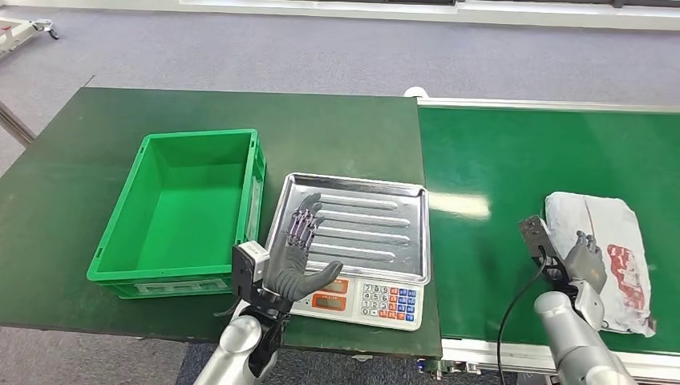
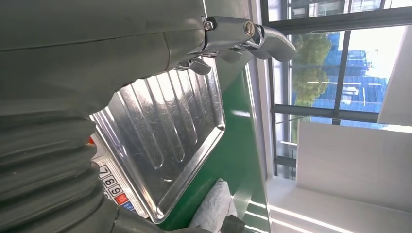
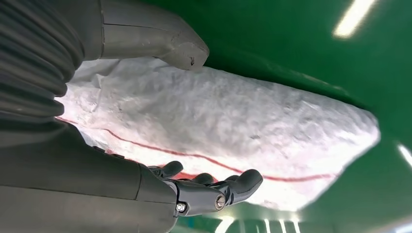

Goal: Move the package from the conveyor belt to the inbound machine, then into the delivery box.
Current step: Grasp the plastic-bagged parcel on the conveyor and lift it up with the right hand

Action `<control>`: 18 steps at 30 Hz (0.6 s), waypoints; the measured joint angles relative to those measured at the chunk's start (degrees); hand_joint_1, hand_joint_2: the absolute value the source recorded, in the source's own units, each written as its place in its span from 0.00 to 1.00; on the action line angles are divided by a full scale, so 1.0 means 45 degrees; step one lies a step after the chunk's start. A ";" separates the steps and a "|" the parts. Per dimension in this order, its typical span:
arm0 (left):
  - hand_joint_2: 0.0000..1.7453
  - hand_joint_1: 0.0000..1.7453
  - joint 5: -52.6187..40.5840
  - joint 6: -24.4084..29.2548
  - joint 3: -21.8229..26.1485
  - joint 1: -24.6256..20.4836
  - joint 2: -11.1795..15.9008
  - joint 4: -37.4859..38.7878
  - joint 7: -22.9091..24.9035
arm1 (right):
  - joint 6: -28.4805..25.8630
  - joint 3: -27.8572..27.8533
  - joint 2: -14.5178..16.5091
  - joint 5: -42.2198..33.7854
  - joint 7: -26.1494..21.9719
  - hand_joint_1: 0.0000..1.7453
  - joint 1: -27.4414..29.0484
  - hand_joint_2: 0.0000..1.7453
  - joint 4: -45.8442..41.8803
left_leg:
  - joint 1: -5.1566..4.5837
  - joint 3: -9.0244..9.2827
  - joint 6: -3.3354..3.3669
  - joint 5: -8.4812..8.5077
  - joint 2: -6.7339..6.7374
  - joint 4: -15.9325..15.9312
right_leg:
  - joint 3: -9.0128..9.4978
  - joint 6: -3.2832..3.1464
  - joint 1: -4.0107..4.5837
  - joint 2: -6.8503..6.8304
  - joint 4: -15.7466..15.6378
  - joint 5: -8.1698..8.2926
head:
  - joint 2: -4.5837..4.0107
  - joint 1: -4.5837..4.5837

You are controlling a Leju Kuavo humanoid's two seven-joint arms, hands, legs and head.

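Note:
A white plastic package (image 1: pixel 619 241) with red print lies on the green conveyor belt (image 1: pixel 513 152) at the right. My right hand (image 1: pixel 584 261) is at its near left edge. In the right wrist view the thumb (image 3: pixel 165 41) and the dark fingers (image 3: pixel 235 184) stand apart on either side of the package (image 3: pixel 243 121), not closed on it. The inbound machine is a scale with a steel tray (image 1: pixel 381 210) and a keypad (image 1: pixel 385 301). My left hand (image 1: pixel 298 253) hovers open over the tray's near left corner, holding nothing. The green delivery box (image 1: pixel 250 188) stands empty to the left.
The scale and the box sit on a dark green table (image 1: pixel 96 136) that butts against the belt. The belt's metal frame (image 1: pixel 545 104) runs along its far side. Grey floor lies beyond. In the left wrist view the steel tray (image 2: pixel 165 141) and an end of the package (image 2: pixel 214 211) appear.

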 joint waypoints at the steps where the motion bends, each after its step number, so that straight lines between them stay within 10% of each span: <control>1: 1.00 0.00 0.0001 0.0002 0.0012 0.0037 0.0006 -0.0033 0.0010 | 0.0035 0.0000 0.0000 0.0091 0.0211 0.00 -0.0050 1.00 0.0102 | 0.0000 0.0000 0.0000 0.0000 0.0000 0.0000 | 0.0000 0.0000 0.0000 0.0000 0.0000 0.0000 | 0.0000 0.0000; 18: 1.00 0.00 0.0007 -0.0024 0.0282 0.0475 0.0072 -0.0393 0.0256 | 0.2267 0.0000 -0.0128 0.1684 0.3834 0.00 -0.0213 1.00 0.0897 | 0.0000 0.0003 0.0001 0.0000 -0.0011 0.0000 | 0.0000 0.0001 0.0000 -0.0015 0.0000 0.0000 | 0.0000 -0.0002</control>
